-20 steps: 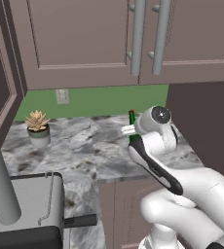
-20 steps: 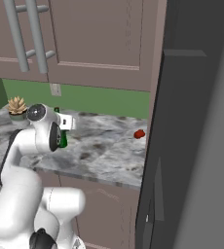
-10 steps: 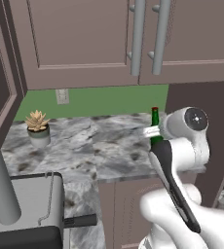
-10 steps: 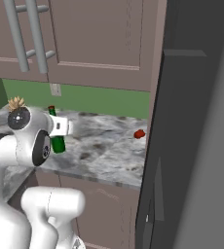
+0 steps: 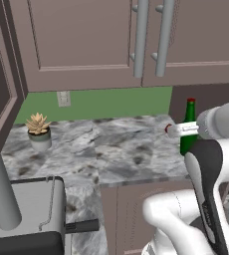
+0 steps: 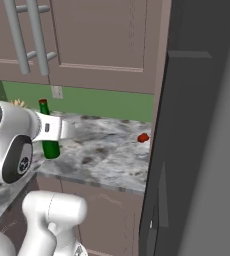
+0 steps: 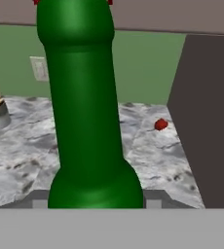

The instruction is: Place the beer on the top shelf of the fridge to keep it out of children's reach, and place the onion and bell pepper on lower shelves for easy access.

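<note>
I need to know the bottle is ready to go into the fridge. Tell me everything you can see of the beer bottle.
The beer bottle is slim, glossy dark green glass by its look, with a long neck and small red cap. It stands upright, just above the marbled grey counter near its fridge-side end. The gripper is shut on its body; its fingers are visible around the bottle. Nothing else touches it. No label or damage shows.

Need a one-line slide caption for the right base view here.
The gripper holds the upright green beer above the marble counter, the bell pepper lying near the closed fridge.
</note>
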